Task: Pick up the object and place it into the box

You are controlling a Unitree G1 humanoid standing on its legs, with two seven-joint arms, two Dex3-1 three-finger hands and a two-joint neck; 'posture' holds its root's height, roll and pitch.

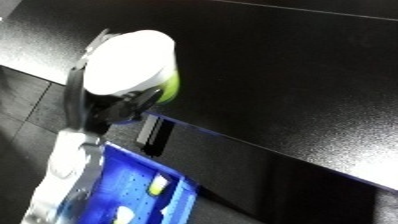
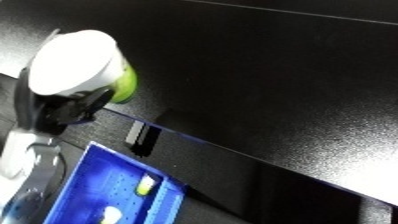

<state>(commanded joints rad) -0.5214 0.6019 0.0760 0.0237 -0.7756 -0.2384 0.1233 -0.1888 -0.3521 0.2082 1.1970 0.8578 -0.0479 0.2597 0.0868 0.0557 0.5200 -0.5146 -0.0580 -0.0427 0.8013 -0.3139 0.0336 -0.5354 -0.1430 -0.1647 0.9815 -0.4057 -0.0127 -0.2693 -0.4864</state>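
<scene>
Looking at the left eye view first, we've got the left hand (image 1: 120, 102) curled around a white cup (image 1: 133, 62) with a lime-green band, black fingers wrapped under and along its lower side. The cup hangs in the air just over the edge of the black table (image 1: 293, 75), with the blue bin (image 1: 178, 200) below and toward us. A couple of small pale items already sit in the bin; we can't tell what they are.

What worries us here: the cup isn't above the bin yet, it's nearer the table edge. Letting go now would probably drop it on the table lip or the floor tiles (image 1: 27, 115) beside the bin.

Over in the right eye view, same story. The cup (image 2: 75, 62) looks big against the fingers (image 2: 84, 107) holding it, and they seem to grab it low, so a tilt could let it roll out. The bin (image 2: 84, 170) shows its far wall clearly, and we reckon clipping that rim on the way down is the other risk. The right hand isn't showing anywhere.
</scene>
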